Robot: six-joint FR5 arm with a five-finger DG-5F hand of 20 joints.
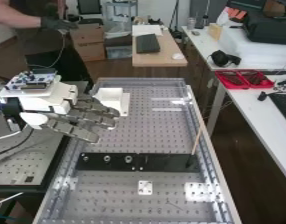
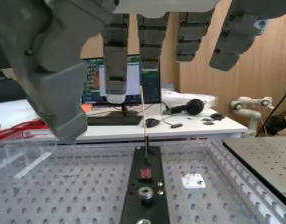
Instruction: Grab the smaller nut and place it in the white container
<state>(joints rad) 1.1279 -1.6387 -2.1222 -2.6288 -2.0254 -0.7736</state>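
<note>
Fingers (image 1: 87,117) smooth and dark grey, straight and held wide, over a grey metal worktop (image 1: 114,200) pierced with rows of small round holes; beside them, partly behind them in the high view, one boxy, matte white container (image 1: 111,98); on one flat black bar (image 1: 168,163), three round metal parts in a row: smaller nut (image 1: 85,158) at the left end as seen from above, larger nut (image 1: 107,158) in the middle, bearing (image 1: 128,158) on the right; at the bar's other end, one thin, slanting stick (image 1: 197,141).
</note>
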